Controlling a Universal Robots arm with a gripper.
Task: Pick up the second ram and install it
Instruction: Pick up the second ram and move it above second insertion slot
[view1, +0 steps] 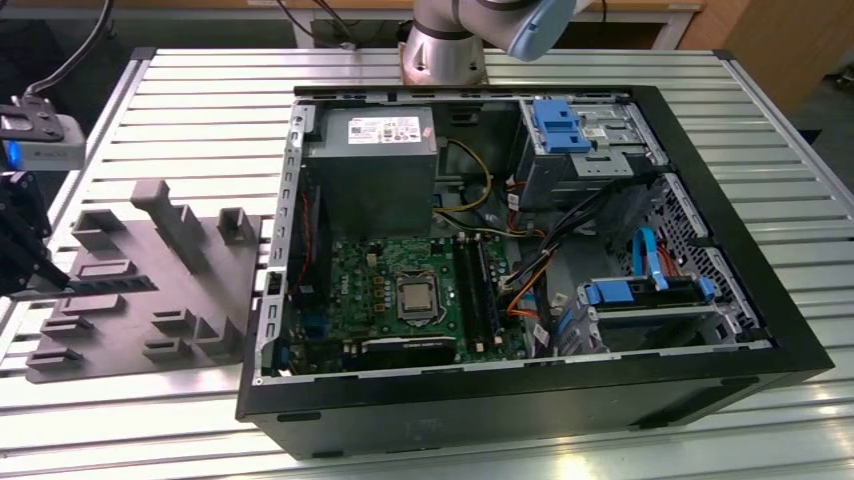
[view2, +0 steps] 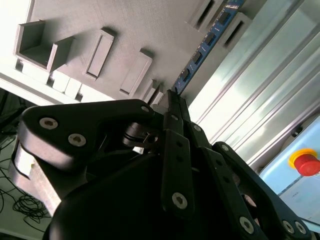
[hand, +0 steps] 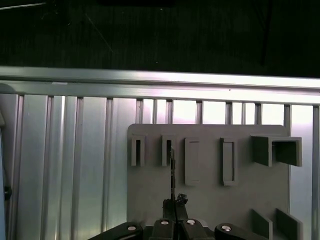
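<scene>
The second ram (view2: 205, 45) is a slim dark stick with black chips, held above the grey fixture plate (view2: 150, 25). My gripper (view2: 172, 97) is shut on its near end, the black fingers pinching it from both sides. In the first wrist view the ram (hand: 172, 170) appears edge-on as a thin dark line running from the gripper (hand: 175, 204) towards a slot in the plate (hand: 210, 200). At the exterior view's left, the gripper (view1: 51, 280) holds the ram (view1: 107, 283) above the plate (view1: 147, 310). The motherboard's black slots (view1: 478, 285) lie inside the open case.
The open computer case (view1: 747, 330) holds a motherboard (view1: 387, 290), a power supply (view1: 371, 160), cables and blue drive brackets (view1: 627, 292). Raised grey blocks (view1: 167, 215) stand on the fixture plate. The slatted metal table (view1: 200, 100) carries everything. A red button (view2: 305, 162) sits beyond the table edge.
</scene>
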